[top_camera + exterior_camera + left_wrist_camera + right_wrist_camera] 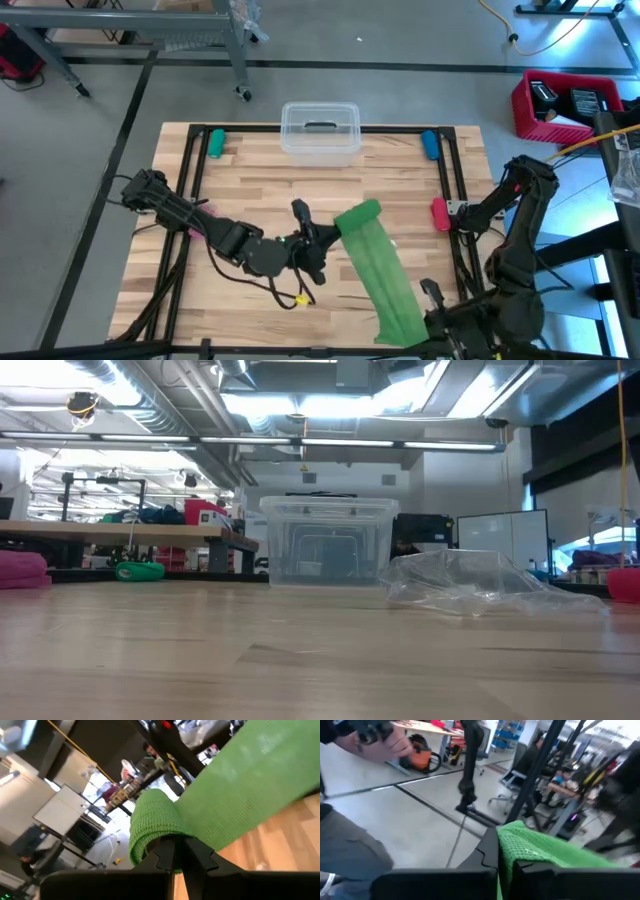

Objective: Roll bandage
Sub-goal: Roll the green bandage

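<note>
Your wood table (250, 170) sits on grey floor, clear bin (320, 130) at 12 o'clock. Bandage (380, 270) runs from centre toward 5 o'clock. L gripper (318, 243) clamps its upper end, R gripper (432, 296) pinches the lower. Low view shows a plastic bag (470, 585); R wrist cam shows a person's hand (380, 740).

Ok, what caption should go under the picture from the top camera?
Both arms' tools, left and right, pinch opposite ends of the green bandage above the wooden table.
</note>
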{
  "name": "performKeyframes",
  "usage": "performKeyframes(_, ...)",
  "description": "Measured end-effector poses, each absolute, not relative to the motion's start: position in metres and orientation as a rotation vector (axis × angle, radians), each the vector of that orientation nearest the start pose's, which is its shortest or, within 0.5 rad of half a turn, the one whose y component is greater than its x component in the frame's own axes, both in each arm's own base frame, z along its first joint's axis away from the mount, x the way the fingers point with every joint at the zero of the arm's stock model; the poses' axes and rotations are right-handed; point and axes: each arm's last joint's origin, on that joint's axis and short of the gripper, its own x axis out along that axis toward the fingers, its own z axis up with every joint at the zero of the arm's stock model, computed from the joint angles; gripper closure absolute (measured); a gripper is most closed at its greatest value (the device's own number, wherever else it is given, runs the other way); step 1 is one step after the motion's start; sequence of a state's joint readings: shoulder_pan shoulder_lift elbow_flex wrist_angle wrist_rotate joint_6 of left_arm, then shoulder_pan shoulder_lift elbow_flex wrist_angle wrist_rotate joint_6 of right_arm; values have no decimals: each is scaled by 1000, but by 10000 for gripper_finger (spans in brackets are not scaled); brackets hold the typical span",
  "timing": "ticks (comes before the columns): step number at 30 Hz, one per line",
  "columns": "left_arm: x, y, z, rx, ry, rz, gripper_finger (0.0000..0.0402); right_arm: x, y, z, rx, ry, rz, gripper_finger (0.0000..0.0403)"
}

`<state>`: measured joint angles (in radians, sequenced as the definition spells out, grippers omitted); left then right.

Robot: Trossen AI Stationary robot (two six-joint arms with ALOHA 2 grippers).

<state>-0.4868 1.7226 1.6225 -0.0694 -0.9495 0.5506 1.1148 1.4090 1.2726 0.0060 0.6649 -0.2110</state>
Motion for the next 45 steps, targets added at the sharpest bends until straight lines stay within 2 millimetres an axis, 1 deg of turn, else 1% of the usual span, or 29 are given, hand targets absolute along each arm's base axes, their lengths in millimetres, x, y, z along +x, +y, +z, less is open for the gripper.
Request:
performKeyframes(2, 357, -168, 374, 618, 257, 390, 391, 153, 278, 390, -351, 12, 436, 400)
performKeyframes(7, 357, -181, 347, 530, 257, 304, 391, 151, 273, 422, -412, -68, 373, 399)
performKeyframes(9, 360, -185, 337, 519, 258, 291, 391, 152, 270, 432, -426, -87, 342, 399)
performKeyframes(13, 368, -196, 315, 502, 276, 230, 391, 161, 258, 448, -442, -93, 210, 399)
performKeyframes(19, 376, -212, 298, 424, 259, 107, 391, 177, 236, 465, -416, -83, 51, 398)
performKeyframes(24, 378, -227, 291, 377, 210, 4, 391, 188, 211, 473, -414, -68, -77, 398)
performKeyframes(27, 373, -239, 291, 353, 191, -36, 391, 191, 190, 478, -421, -48, -137, 398)
performKeyframes(30, 368, -250, 300, 268, 101, -60, 391, 194, 170, 481, -418, -18, -188, 398)
performKeyframes(33, 363, -258, 307, 237, 38, -116, 391, 199, 149, 480, -393, 17, -202, 398)
performKeyframes(35, 360, -264, 310, 240, 35, -131, 391, 203, 136, 477, -364, 51, -196, 398)
performKeyframes(39, 355, -272, 318, 236, 27, -153, 391, 216, 113, 464, -303, 161, -171, 398)
performKeyframes(41, 354, -275, 323, 244, 24, -160, 391, 222, 105, 454, -267, 216, -147, 398)
performKeyframes(45, 348, -284, 345, 290, -10, -183, 391, 236, 94, 427, -212, 302, -122, 398)
